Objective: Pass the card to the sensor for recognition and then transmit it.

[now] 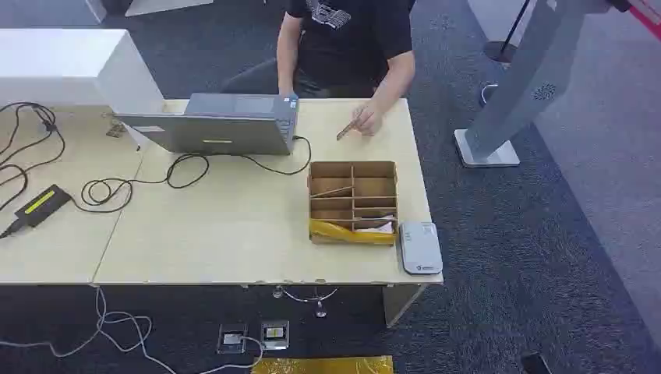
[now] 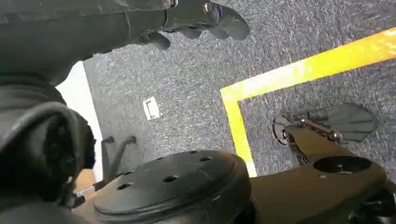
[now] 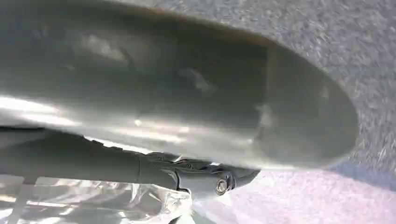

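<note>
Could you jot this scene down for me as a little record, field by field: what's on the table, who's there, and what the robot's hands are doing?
table: light wooden table
box: divided cardboard box, yellow strip on its near side, white cards in one near compartment
sensor: grey card reader, right of the box at the table's near edge
laptop: grey laptop, cable trailing left
person: seated at the far side, hand on the table
left hand: left hand hangs above carpet, holds nothing
right hand: right hand, fingers unclear
</note>
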